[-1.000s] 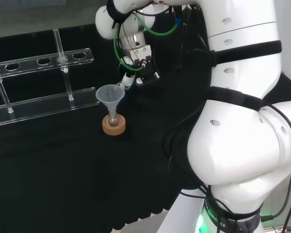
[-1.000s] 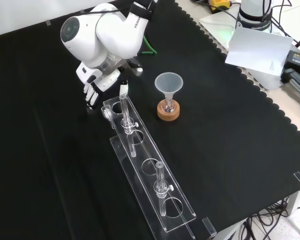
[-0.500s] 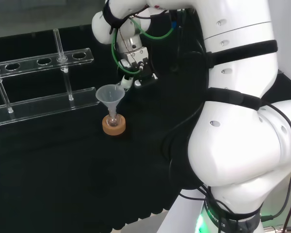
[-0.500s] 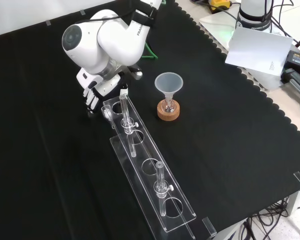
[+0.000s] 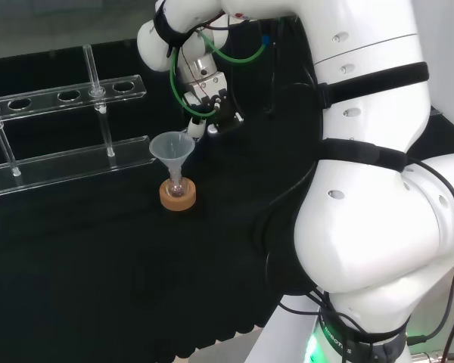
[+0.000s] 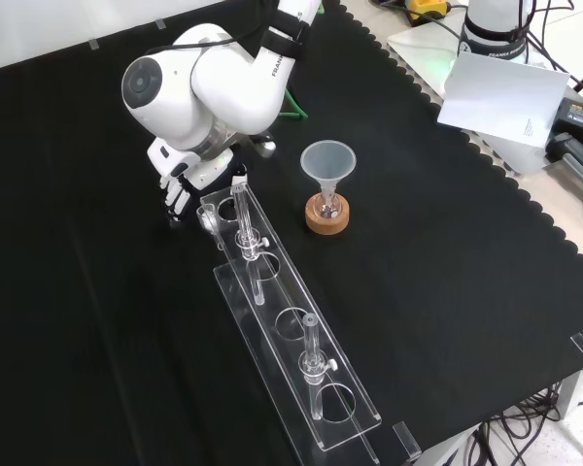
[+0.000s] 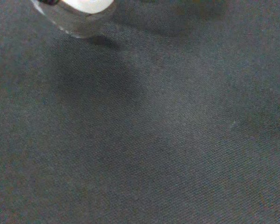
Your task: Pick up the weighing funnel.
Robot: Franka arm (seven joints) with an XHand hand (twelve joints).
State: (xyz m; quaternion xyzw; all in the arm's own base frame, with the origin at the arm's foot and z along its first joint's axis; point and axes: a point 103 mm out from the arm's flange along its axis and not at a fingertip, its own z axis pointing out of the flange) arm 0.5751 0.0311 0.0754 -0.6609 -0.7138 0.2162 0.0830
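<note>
**A:** So, where is the weighing funnel?

**B:** Most likely it is the small clear piece (image 6: 209,220) lying on the black cloth of the counter (image 6: 447,252). In the front view it sits at the upper end of the clear rack (image 6: 291,340), touching it or just beside it. It is glassy against glass, so I would not swear to it.

**A:** And the hand?

**B:** The hand (image 6: 179,186) hangs low over the cloth just left of that piece and looks apart from it. It is partly open and empty, though the arm's white link stands over much of it. The piece lies on the cloth, so I judge the pick-up not yet done.

**A:** Why approach from that side?

**B:** My guess is that the rack walls off the right, so the open cloth on the left gives a free way in.

**A:** Anything else nearby?

**B:** The funnel (image 6: 327,160) stands mouth up, its stem in a small flask on a cork ring (image 6: 327,219), which keeps it upright. It is farther right, beyond the rack, and clear of the hand.
</note>
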